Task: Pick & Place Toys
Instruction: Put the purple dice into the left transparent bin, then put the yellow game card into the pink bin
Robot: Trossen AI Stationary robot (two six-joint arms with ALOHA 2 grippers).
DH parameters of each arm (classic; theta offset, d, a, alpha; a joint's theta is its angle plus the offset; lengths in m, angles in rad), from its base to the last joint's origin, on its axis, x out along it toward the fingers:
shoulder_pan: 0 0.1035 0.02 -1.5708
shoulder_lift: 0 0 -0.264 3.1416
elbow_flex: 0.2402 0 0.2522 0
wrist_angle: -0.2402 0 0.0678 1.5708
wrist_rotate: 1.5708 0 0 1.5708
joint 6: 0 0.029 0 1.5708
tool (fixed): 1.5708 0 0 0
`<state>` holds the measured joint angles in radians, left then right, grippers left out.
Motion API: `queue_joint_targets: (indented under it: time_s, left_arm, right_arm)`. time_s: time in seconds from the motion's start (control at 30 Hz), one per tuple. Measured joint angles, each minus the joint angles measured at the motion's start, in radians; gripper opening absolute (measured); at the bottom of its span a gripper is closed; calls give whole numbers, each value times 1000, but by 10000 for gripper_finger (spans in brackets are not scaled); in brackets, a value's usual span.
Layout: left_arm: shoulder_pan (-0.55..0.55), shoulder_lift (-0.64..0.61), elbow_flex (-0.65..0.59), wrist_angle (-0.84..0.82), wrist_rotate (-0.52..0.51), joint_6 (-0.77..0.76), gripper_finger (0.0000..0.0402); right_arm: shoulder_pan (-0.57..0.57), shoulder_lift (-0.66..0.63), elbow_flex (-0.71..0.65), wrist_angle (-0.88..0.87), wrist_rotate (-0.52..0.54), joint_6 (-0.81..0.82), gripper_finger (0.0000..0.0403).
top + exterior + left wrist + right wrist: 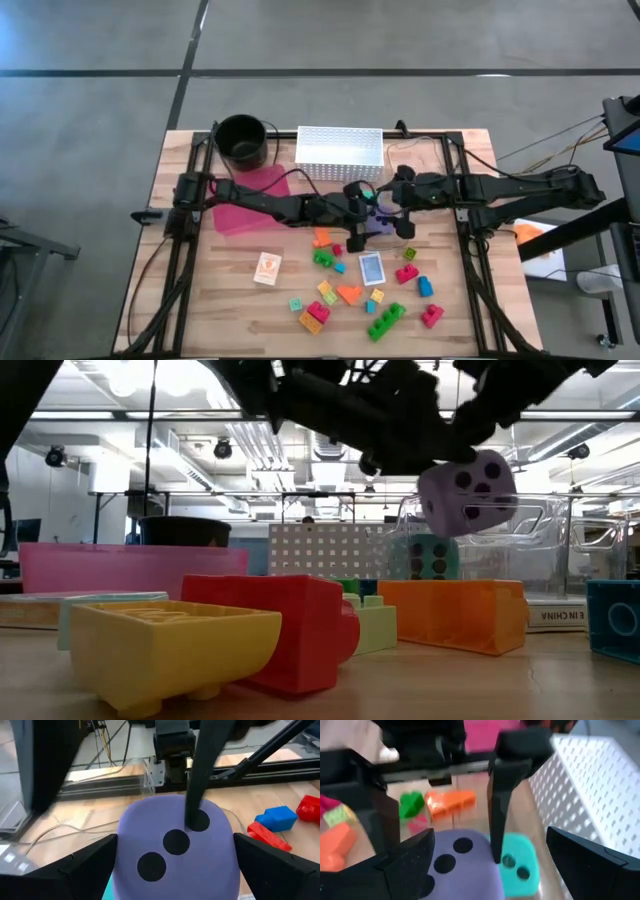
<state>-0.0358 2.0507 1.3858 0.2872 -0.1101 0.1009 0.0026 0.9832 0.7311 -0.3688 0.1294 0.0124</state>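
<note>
left claw point(357, 215): spread wide around purple die point(466, 492), lifted off surface for carrying | right claw point(402, 212): open, empty, frame centre | teal die point(432, 557) below

Both robot arms are black, long and thin, made of chunky linked parts. Each end effector has two flat, dark, pointy fingers point(90, 857). Thin cables trail behind.
</note>
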Motion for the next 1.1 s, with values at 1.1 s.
queue_joint_targets:
  time_s: [1.1]
  left_arm:
    - [-32,-215,14,-567,-53,8,386]
  right_arm:
    - [50,43,16,-87,-33,152,378]
